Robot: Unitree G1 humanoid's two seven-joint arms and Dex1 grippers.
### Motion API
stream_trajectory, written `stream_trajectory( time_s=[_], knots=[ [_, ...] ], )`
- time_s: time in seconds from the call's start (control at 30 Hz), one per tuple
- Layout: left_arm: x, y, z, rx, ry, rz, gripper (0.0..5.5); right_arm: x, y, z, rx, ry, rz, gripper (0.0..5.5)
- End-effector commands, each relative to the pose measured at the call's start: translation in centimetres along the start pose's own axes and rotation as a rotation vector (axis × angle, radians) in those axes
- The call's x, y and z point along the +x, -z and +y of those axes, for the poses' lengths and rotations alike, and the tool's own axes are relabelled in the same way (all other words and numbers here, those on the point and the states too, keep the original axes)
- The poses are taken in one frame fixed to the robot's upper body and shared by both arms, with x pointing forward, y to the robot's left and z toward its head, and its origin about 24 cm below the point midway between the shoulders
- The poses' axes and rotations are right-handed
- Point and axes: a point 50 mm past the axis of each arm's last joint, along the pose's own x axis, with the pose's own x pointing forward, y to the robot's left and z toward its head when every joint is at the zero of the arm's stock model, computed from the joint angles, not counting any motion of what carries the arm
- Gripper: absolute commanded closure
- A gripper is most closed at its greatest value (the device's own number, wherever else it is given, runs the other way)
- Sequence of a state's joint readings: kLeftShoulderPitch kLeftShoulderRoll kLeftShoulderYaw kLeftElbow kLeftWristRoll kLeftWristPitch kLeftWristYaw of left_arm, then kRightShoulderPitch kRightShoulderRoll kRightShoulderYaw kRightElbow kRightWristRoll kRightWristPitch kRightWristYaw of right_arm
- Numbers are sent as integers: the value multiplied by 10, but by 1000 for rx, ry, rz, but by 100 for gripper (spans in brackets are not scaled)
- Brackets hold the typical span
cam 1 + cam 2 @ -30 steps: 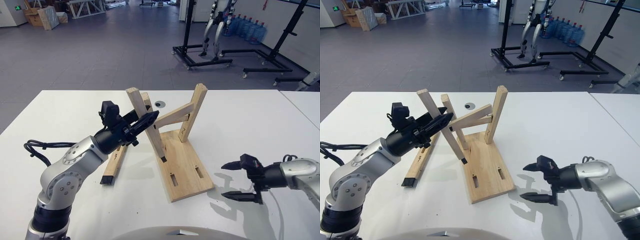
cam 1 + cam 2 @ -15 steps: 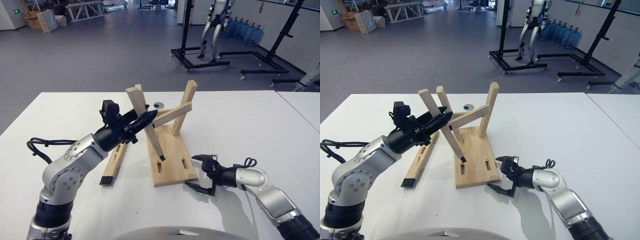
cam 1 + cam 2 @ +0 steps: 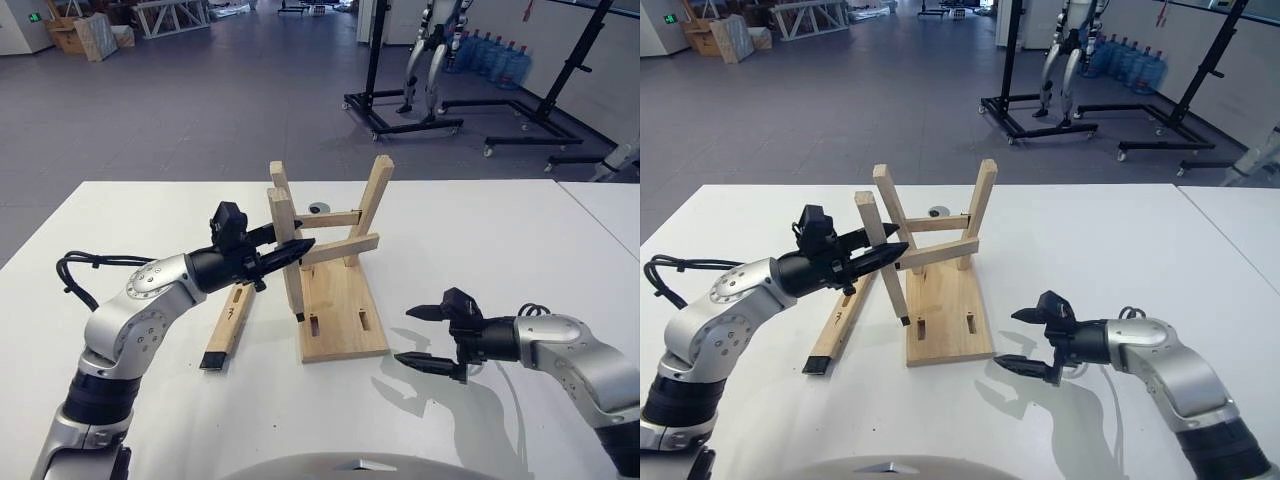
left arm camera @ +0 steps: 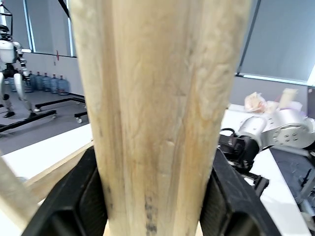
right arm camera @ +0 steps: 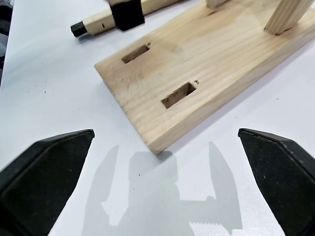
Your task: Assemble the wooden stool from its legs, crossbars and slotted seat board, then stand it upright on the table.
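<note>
White table [image 3: 480,230], open workshop floor behind. The seat board [image 3: 340,325] lies flat mid-table, with two legs and a crossbar standing at its far end. My left gripper [image 3: 300,246] clamps another leg [image 3: 284,210], its foot tilted over the near slot [image 3: 316,325]. I'd square it before pressing. My right gripper [image 3: 405,335], fingers spread, hovers near the board's corner, ready to brace.
</note>
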State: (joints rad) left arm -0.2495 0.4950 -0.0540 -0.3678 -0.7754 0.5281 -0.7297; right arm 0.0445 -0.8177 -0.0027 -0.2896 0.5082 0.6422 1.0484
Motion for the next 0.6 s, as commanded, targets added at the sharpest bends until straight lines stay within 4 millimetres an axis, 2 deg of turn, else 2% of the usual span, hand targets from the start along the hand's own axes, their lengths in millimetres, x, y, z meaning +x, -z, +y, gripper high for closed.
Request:
stream_trajectory(
  time_s=[0.03,0.23,0.4,0.6],
  knots=[
    [8,-3,-5,-13,21,-45,341,0,-4,-2,28,-3,-28,10],
    [7,6,-10,-36,33,-38,341,3,-5,-3,51,-13,-44,10],
    [2,25,-15,-50,30,3,341,6,-7,-4,44,-21,-42,10],
    [3,22,-9,-13,22,4,341,7,-8,-5,43,-19,-43,10]
  ],
)
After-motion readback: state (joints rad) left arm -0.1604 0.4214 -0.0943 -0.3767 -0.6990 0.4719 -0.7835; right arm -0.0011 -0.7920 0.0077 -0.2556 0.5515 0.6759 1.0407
